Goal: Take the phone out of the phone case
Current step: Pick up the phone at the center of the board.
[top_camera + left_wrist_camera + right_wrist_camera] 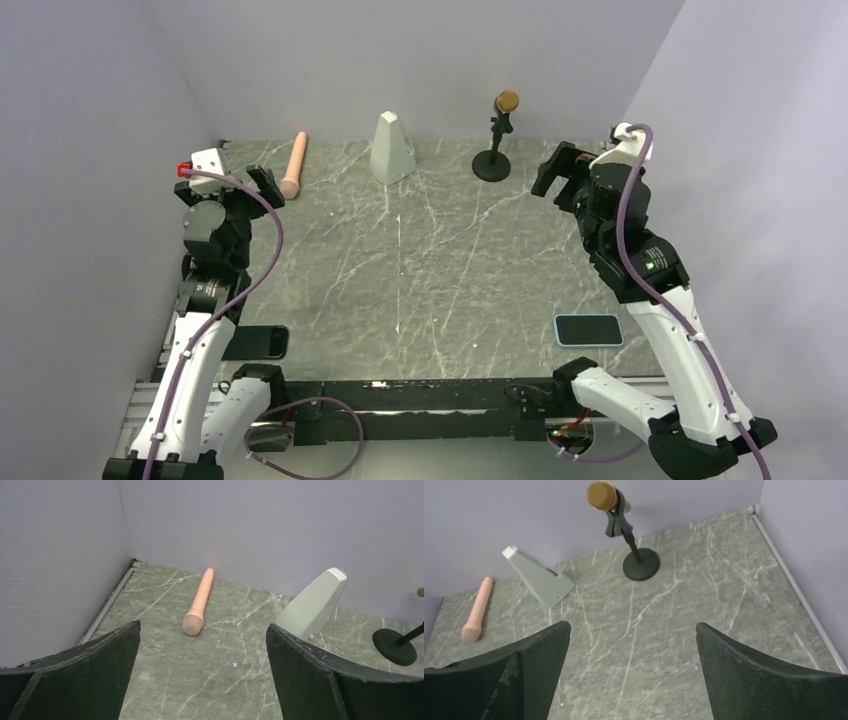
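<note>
The phone case (588,329) is a light-blue rim around a dark phone face. It lies flat near the table's front right, beside my right arm's lower link, and shows only in the top view. A black phone (262,342) lies at the front left, partly hidden by my left arm. My left gripper (268,186) (204,625) is open and empty, raised at the back left. My right gripper (555,175) (632,623) is open and empty, raised at the back right. Both are far from the case.
A peach microphone (293,165) (198,602) (476,611) lies at the back left. A grey-white wedge (391,148) (314,602) (541,580) stands at the back middle. A gold-headed microphone on a black stand (498,135) (624,527) stands beside it. Walls enclose three sides.
</note>
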Robot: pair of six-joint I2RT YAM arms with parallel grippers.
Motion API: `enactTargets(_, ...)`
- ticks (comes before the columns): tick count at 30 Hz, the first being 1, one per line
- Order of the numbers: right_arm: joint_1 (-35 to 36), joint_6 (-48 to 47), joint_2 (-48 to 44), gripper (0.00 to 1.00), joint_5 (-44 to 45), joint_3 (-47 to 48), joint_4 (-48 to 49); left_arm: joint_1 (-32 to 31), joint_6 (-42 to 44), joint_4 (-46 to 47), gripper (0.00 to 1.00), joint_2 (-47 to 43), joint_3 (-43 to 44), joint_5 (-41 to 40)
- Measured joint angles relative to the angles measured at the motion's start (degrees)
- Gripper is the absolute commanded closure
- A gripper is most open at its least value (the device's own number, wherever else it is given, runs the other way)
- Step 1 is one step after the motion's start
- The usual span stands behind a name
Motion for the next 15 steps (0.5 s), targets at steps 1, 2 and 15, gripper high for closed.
enactTargets(1,0.0,0.42,0.24,0.0,-0.42,-0.33,-0.04,0.0,-0.15,0.0,0.01,0.04,0.0,0.02)
enactTargets(2,0.0,0.72,0.5,0.0,-0.76,-0.68,-0.11,-0.04,-0.31,0.0,0.01,0.17,0.0,0.07)
enactTargets(15,-1.07,8.55,9.55,0.0,-8.02,-7.19,-3.02,-0.07,-1.27,-0.46,0.01,1.73,0.44,1.07)
